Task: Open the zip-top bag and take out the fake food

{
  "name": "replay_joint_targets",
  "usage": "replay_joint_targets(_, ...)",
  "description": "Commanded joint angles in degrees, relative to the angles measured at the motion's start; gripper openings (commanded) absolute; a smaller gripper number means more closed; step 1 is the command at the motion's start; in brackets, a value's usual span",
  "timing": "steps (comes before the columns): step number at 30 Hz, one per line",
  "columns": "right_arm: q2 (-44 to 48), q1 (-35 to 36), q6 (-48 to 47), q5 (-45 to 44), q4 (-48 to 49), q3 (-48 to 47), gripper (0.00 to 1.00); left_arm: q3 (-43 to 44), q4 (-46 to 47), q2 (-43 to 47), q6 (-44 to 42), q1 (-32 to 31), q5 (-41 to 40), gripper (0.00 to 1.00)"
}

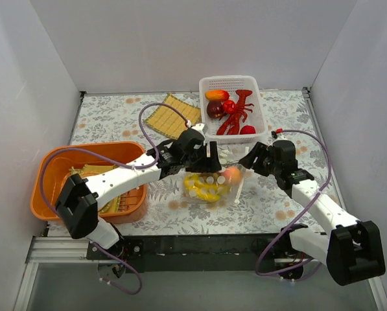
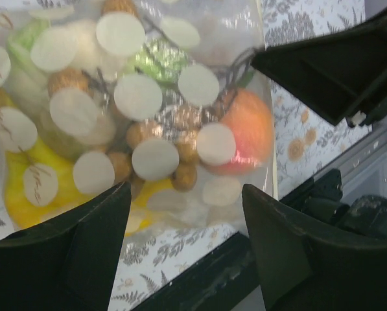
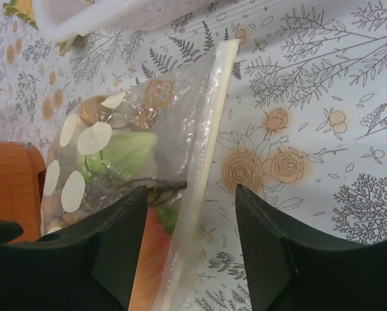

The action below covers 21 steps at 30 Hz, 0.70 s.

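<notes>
- Black fingers (image 2: pixel 70 259) of the left claw (image 2: pixel 185 194) loom across the bottom of the left wrist view, spread wide and pinching nothing. The zip-top bag (image 2: pixel 148 116) lies just beyond their tips.
- At the centre of the overhead frame, the bag rests on the floral desk (image 1: pixel 277 204), with one claw on either side of it.
- Filling the lower half of its own view, the right claw (image 3: pixel 190 194) is likewise spread and holds nothing. The bag's white zip strip (image 3: pixel 209 123) runs down the frame between its fingers; whether they touch it cannot be told.
- That strip looks pressed closed along the length shown, so the opening step appears not yet begun.
- Every piece of fake food I can make out sits inside the plastic in the left wrist view: banana bunch (image 2: pixel 24 188) lower left, longan bunch (image 2: pixel 180 152) centre, leafy vegetable (image 2: pixel 157 61) top, red-orange fruit (image 2: pixel 251 126) right.
- Apart from the action, the white basket (image 1: pixel 261 110) with its red lobster (image 1: pixel 235 113) sits upper centre of the overhead frame and the orange tub (image 1: pixel 50 162) sits at left.
- Left to do, as I judge it: grip the mouth, part the seal and lift out each toy.
</notes>
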<state>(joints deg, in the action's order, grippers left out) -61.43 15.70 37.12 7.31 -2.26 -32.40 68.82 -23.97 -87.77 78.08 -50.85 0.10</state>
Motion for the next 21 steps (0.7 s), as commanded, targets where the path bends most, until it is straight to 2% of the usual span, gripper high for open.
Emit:
replay_joint_targets(1,7.08,-0.32,0.32,2.09,-0.26,2.51,0.64,-4.38,0.24,8.74,2.5,-2.94,2.62,0.67)
replay_joint_targets(6,16.15,-0.15,1.28,5.61,-7.39,4.8,0.64,-11.05,1.99,14.63,7.43,-6.27,3.77,0.62)
replay_joint_targets(9,21.95,-0.15,2.6,8.24,-10.91,7.34,0.63,-14.66,5.94,15.17,11.64,-8.65,5.08,0.59)
replay_joint_targets(12,26.09,0.55,5.15,11.76,-12.93,9.55,0.61,-16.95,11.04,14.38,15.6,-10.58,5.61,0.55)
replay_joint_targets(14,28.55,2.13,6.99,12.2,-14.34,11.22,0.6,-18.01,13.67,13.41,17.09,-11.63,5.01,0.5)
replay_joint_targets(18,33.03,4.68,9.28,10.62,-19.44,12.62,0.59,-19.95,19.12,12.1,20.52,-12.52,4.65,0.47)
replay_joint_targets(21,35.41,5.91,12.0,13.07,-19.89,14.29,0.56,-20.48,21.68,9.72,22.19,-13.22,4.48,0.43)
